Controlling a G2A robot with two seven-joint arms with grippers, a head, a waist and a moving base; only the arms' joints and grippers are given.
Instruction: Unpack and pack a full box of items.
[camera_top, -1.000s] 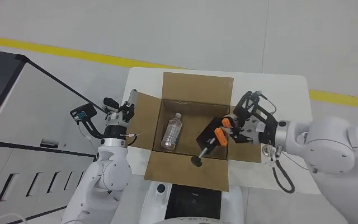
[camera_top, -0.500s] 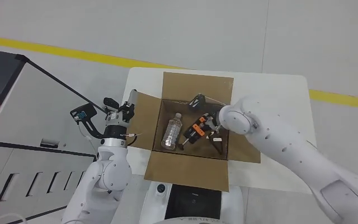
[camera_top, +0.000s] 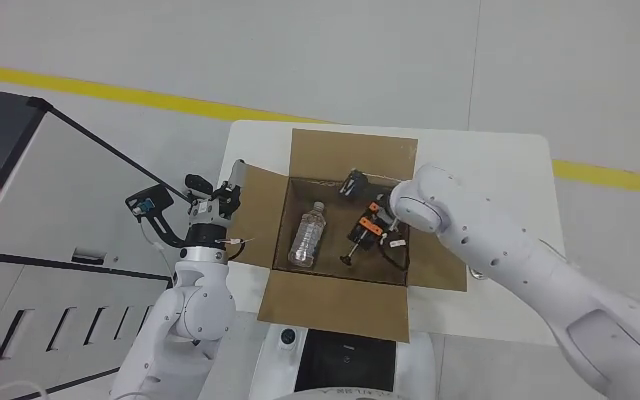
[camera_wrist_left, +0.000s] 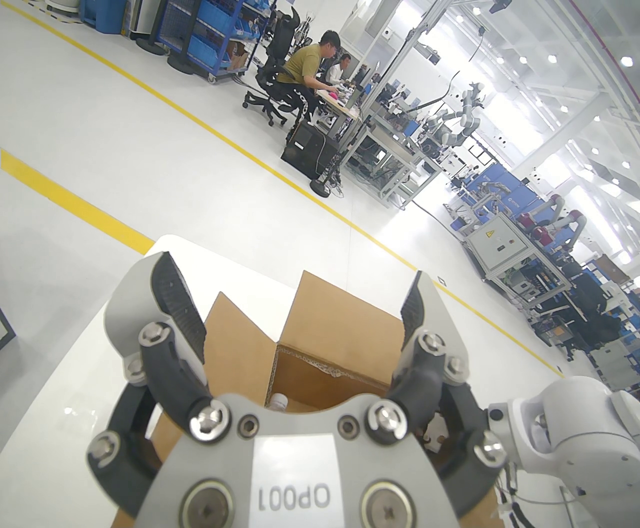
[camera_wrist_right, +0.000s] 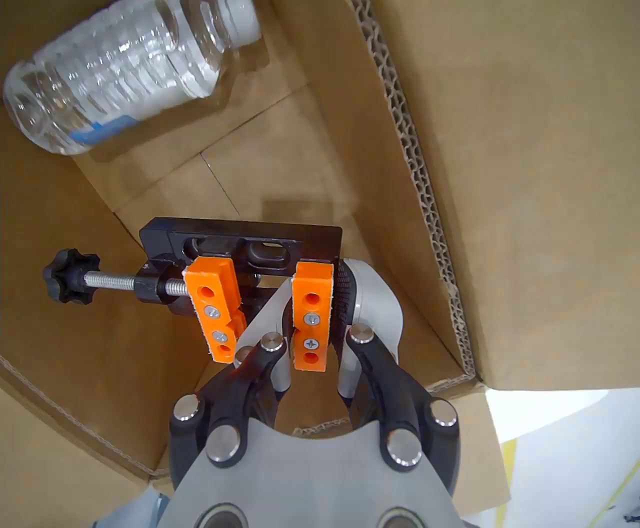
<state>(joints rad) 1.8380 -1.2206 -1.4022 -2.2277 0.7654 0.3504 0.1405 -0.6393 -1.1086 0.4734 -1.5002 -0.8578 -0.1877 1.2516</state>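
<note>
Top view overhead; wrist views close; all share box (camera_top: 350, 158).

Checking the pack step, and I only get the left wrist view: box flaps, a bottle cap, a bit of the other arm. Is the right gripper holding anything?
Observer: Yes. The right gripper is shut on one orange block of a black screw clamp, down inside the box.
Operator: Where's the bottle relative to it?
Observer: The bottle lies on its side on the box floor, apart from the clamp, on the left arm's side of it.
Operator: Which way does the clamp's screw point?
Observer: Its knob points roughly toward the box wall nearest the robot's body.
</note>
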